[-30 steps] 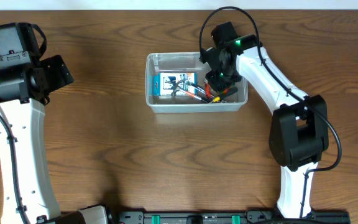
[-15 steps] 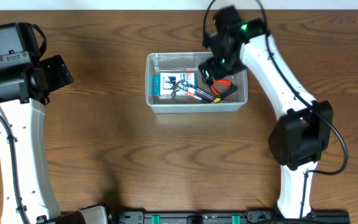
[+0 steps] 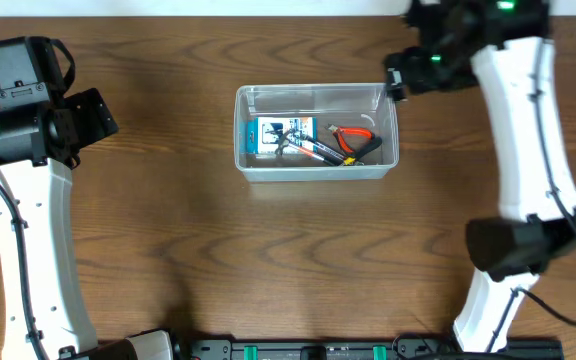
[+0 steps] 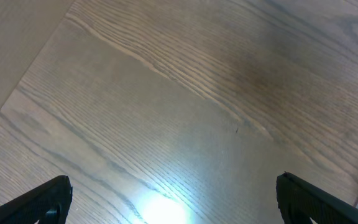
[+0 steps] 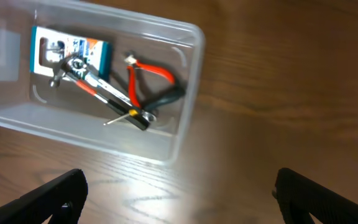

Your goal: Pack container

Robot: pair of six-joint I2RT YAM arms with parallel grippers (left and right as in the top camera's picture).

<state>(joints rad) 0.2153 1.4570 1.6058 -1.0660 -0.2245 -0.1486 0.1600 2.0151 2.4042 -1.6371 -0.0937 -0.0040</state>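
The container (image 3: 313,172), a clear plastic bin, stands at mid-table. Inside lie a blue-and-white box (image 3: 280,135), a black-and-red tool (image 3: 313,150) and red-handled pliers (image 3: 356,140). My right gripper (image 3: 395,82) hovers just beyond the bin's back right corner, open and empty. In the right wrist view, the right gripper (image 5: 179,205) has its fingers (image 5: 58,196) spread wide over bare wood beside the container (image 5: 188,118), with the pliers (image 5: 151,78) and the box (image 5: 73,50) visible inside. My left gripper (image 3: 106,118) is far to the left. In its own view the left gripper (image 4: 179,208) is open over bare tabletop.
Brown wood-grain table (image 3: 268,260) surrounds the bin on every side. The left arm (image 3: 28,200) stands along the left edge and the right arm's base (image 3: 513,250) at the right.
My right gripper opened over the bin's right end, left the red-handled pliers inside, then lifted away toward the back right. The left arm has not moved.
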